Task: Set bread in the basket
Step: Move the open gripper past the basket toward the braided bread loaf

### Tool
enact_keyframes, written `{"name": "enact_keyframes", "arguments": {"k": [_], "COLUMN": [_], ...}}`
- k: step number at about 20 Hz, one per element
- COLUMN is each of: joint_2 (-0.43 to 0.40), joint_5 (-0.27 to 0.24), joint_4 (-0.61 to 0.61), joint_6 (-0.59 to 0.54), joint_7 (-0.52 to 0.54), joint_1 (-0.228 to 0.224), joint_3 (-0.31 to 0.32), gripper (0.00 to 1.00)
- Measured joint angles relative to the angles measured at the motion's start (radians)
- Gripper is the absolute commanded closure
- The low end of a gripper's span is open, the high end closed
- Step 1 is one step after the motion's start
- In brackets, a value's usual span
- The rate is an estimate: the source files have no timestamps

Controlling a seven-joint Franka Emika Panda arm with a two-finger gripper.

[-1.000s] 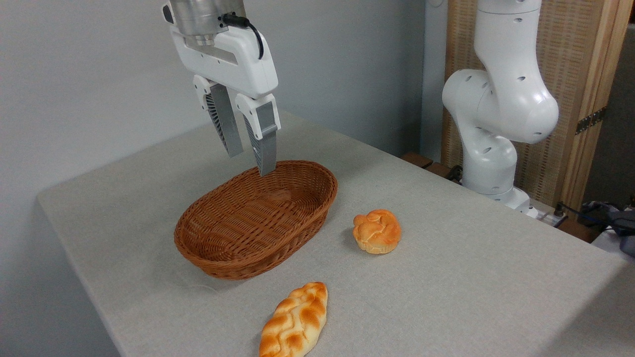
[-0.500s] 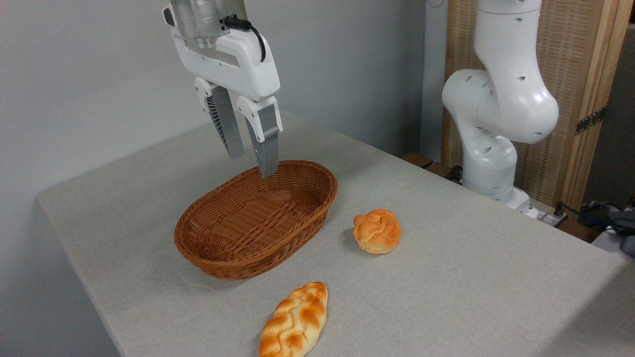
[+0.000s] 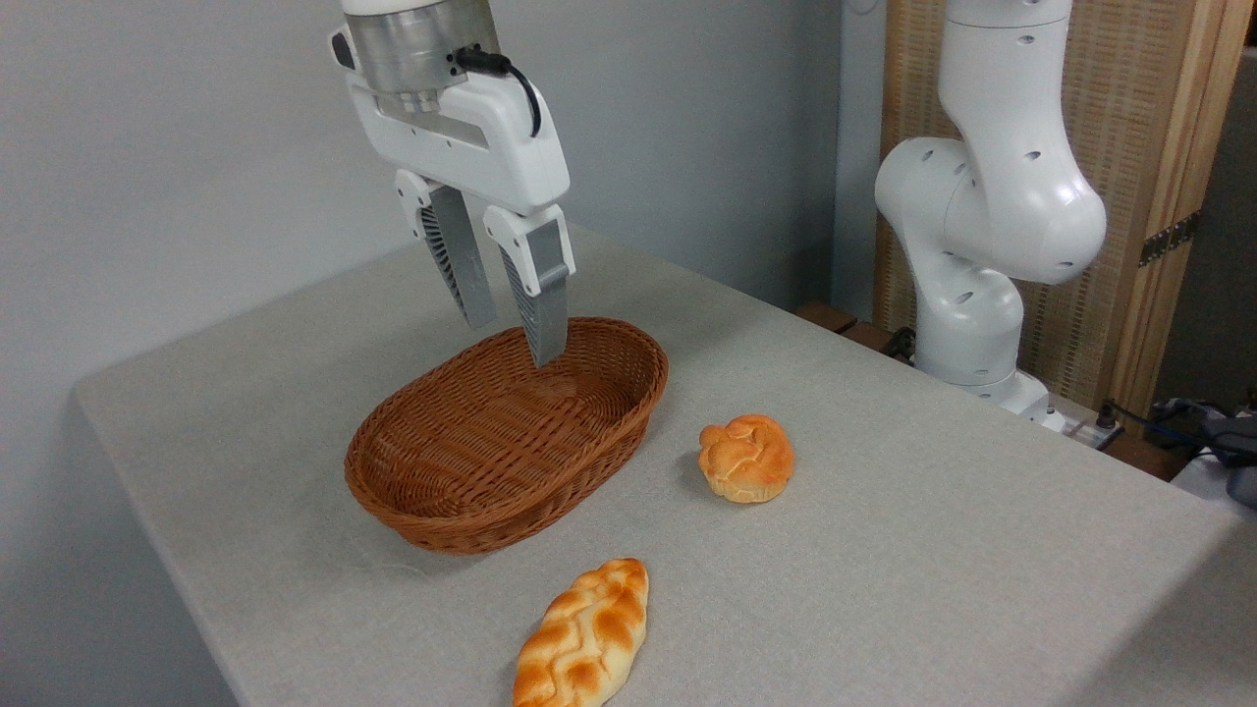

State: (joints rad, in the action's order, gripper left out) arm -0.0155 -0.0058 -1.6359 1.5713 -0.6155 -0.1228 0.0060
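Basket (image 3: 491,462) sits left of centre on the table (image 3: 933,550), nothing in it. Gripper (image 3: 515,339) hangs over the basket's far end, fingers apart with a wide gap, holding nothing, tips pointing down. Bread (image 3: 584,638) lies flat on the table at the near edge, just right of the basket's near end, not touching it. Round bun (image 3: 745,458) sits right of the basket, apart from both. Arm base (image 3: 972,295) far right.
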Motion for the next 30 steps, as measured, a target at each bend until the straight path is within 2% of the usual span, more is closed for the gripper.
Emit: {"name": "enact_keyframes", "arguments": {"k": [7,12,16,24,30], "joint_2": [-0.012,-0.071,-0.095,-0.102,-0.100], "joint_5": [0.000,0.000,0.000,0.000,0.000], "joint_4": [-0.021,-0.122,-0.192,-0.269,-0.288], "joint_6": [0.005,0.113,0.240,0.385,0.413], "joint_7": [0.004,0.086,0.161,0.173,0.173], "joint_1": [0.001,0.001,0.002,0.005,0.006], "joint_3": [0.022,0.050,0.070,0.174,0.202], "gripper": [0.00,0.00,0.00,0.00,0.00]}}
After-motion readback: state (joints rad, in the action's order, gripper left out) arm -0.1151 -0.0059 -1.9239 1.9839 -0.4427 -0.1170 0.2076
